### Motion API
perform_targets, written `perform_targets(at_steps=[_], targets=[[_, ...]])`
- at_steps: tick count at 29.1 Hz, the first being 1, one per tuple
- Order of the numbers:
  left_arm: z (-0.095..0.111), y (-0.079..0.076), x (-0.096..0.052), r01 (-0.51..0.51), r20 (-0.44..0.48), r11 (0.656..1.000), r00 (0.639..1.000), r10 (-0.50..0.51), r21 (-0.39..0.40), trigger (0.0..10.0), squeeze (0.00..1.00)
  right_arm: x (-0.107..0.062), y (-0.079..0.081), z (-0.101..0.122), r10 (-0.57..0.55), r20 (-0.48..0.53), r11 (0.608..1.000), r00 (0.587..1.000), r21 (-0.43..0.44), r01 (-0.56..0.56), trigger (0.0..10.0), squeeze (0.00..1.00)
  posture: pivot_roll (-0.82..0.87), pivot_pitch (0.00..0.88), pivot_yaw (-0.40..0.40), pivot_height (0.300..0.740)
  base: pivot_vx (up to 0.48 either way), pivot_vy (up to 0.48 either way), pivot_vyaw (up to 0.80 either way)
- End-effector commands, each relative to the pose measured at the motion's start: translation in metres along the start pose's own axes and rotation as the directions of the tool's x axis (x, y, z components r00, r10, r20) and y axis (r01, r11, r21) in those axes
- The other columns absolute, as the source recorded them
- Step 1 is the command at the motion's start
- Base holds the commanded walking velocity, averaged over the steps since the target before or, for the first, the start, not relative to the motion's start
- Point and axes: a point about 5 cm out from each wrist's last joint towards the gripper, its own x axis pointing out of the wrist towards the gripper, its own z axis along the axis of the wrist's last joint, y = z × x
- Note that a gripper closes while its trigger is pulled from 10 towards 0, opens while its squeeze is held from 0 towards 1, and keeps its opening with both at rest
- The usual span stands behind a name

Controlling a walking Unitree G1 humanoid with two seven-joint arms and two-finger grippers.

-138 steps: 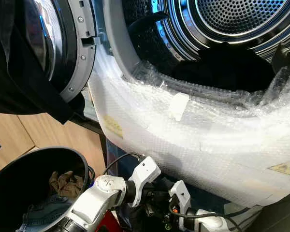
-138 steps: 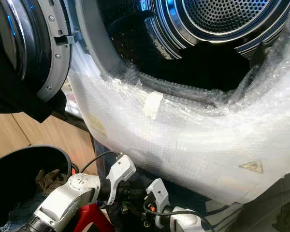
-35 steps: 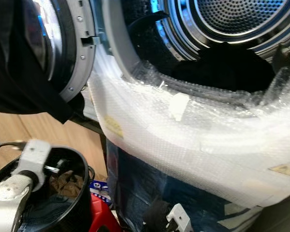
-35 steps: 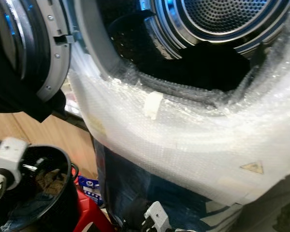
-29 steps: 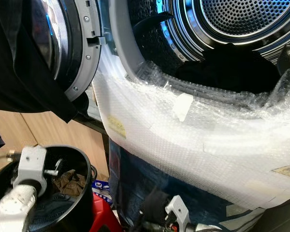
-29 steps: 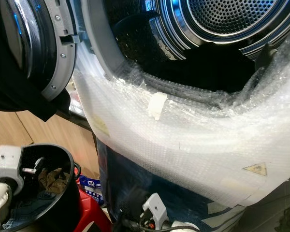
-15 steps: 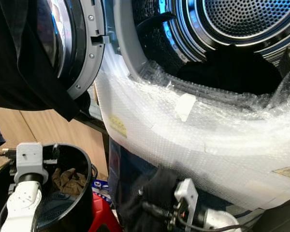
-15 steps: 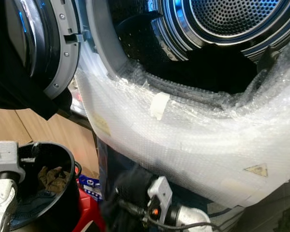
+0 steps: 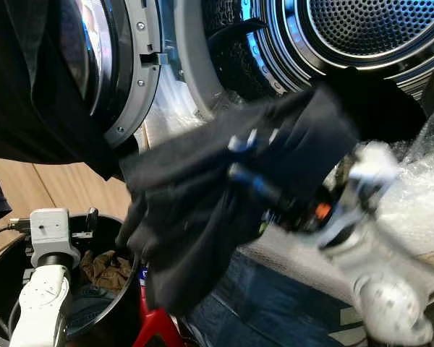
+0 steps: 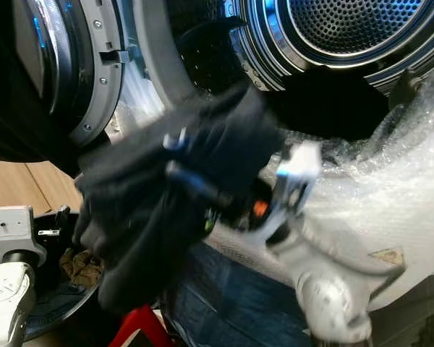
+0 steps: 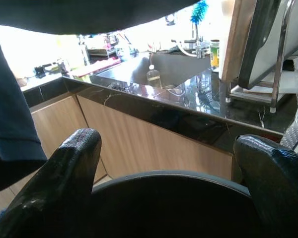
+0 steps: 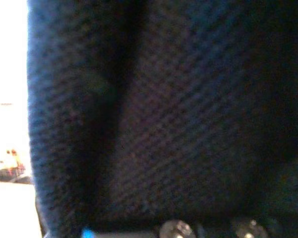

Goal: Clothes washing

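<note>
My right gripper is raised in front of the washing machine's opening, shut on a black garment that drapes over its fingers and hangs down. The right wrist view shows that dark fabric pressed close. The steel drum gapes behind, with dark clothes lying at its mouth. My left gripper hovers open above the black laundry basket at the lower left, its fingers wide apart with nothing between them. A brown garment lies in the basket.
The round door stands open to the left, with another black cloth hanging over it. Bubble wrap covers the machine's front. A red stool sits beside the basket. Wooden cabinets and a dark counter lie beyond.
My right arm has swung up from below the machine's front, carrying the black garment to the height of the opening. The left arm has moved over the basket.
</note>
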Motion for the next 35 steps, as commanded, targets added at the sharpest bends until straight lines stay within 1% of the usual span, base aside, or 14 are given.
perform_targets(at_steps=[1,9,14,18,21,22,23,25,26,27,29,31,34,35], targets=[[0.001,0.000,0.002,-0.002,0.006,1.000,1.000,0.003,-0.026,10.0,0.00,0.005,0.000,0.013,0.023,0.055,1.000,0.998,-0.007,-0.023,0.0,0.00,0.05,0.000,0.007,0.740,0.000,0.000,0.00],[0.002,0.001,0.005,-0.017,0.004,0.997,1.000,0.017,-0.073,10.0,0.00,0.046,-0.042,0.044,-0.004,0.089,0.994,0.996,-0.112,0.014,0.0,0.00,0.06,0.000,0.000,0.740,0.000,0.000,0.00],[0.000,0.004,0.003,-0.037,-0.007,0.994,0.999,0.037,-0.102,10.0,0.00,0.070,-0.064,0.056,-0.056,0.061,0.981,0.997,-0.180,0.066,0.0,0.00,0.05,0.000,0.002,0.740,0.000,0.000,0.00],[0.001,0.001,0.001,-0.022,-0.005,0.994,1.000,0.021,-0.106,10.0,0.00,0.085,-0.091,0.074,-0.159,0.066,0.957,0.985,-0.233,0.170,0.0,0.00,0.06,0.000,0.003,0.740,0.000,0.000,0.00],[0.001,0.001,0.001,-0.024,-0.005,0.994,1.000,0.024,-0.108,10.0,0.00,0.091,-0.107,0.084,-0.283,0.064,0.919,0.957,-0.267,0.290,0.0,0.00,0.06,0.000,0.001,0.740,0.000,0.000,0.00],[0.000,0.002,0.000,-0.030,-0.010,0.993,1.000,0.029,-0.113,10.0,0.00,0.093,-0.120,0.086,-0.416,0.038,0.859,0.908,-0.311,0.407,0.0,0.00,0.06,0.000,-0.005,0.740,0.000,0.000,0.00],[0.000,0.002,0.000,-0.030,-0.010,0.993,1.000,0.029,-0.113,10.0,0.00,0.093,-0.120,0.086,-0.416,0.038,0.859,0.908,-0.311,0.407,0.0,0.00,0.06,0.000,-0.005,0.740,0.000,0.000,0.00],[-0.003,0.000,-0.003,-0.034,-0.022,0.991,0.999,0.031,-0.127,10.0,0.00,0.089,-0.138,0.089,-0.614,0.033,0.745,0.789,-0.307,0.592,0.0,0.00,0.06,0.000,-0.006,0.740,0.000,0.000,0.00],[-0.003,0.000,-0.003,-0.034,-0.022,0.991,0.999,0.031,-0.127,10.0,0.00,0.089,-0.138,0.089,-0.614,0.033,0.745,0.789,-0.307,0.592,0.0,0.00,0.06,0.000,-0.006,0.740,0.000,0.000,0.00],[-0.005,-0.002,-0.006,-0.035,-0.032,0.990,0.999,0.031,-0.136,10.0,0.00,0.086,-0.144,0.092,-0.680,0.053,0.688,0.732,-0.300,0.661,0.0,0.00,0.06,0.000,-0.009,0.740,0.000,0.000,0.00],[-0.006,-0.003,-0.007,-0.034,-0.033,0.990,0.999,0.029,-0.136,10.0,0.00,0.084,-0.146,0.092,-0.697,0.056,0.669,0.715,-0.308,0.677,0.0,0.00,0.06,0.000,-0.011,0.740,0.000,0.000,0.00],[-0.009,-0.004,-0.009,-0.027,-0.038,0.990,0.999,0.022,-0.135,10.0,0.00,0.067,-0.160,0.082,-0.837,0.006,0.497,0.547,-0.407,0.766,0.0,0.00,0.06,0.000,-0.004,0.740,0.000,0.000,0.00],[-0.008,-0.005,-0.009,-0.020,-0.038,0.991,0.999,0.016,-0.134,10.0,0.00,0.057,-0.164,0.078,-0.886,0.001,0.414,0.464,-0.448,0.792,0.0,0.00,0.07,0.000,-0.009,0.740,0.000,0.000,0.00],[-0.007,-0.004,-0.008,-0.021,-0.033,0.991,0.999,0.017,-0.133,10.0,0.00,0.052,-0.166,0.078,-0.903,0.007,0.385,0.430,-0.430,0.817,0.0,0.00,0.08,0.000,-0.012,0.740,0.000,0.000,0.00]])
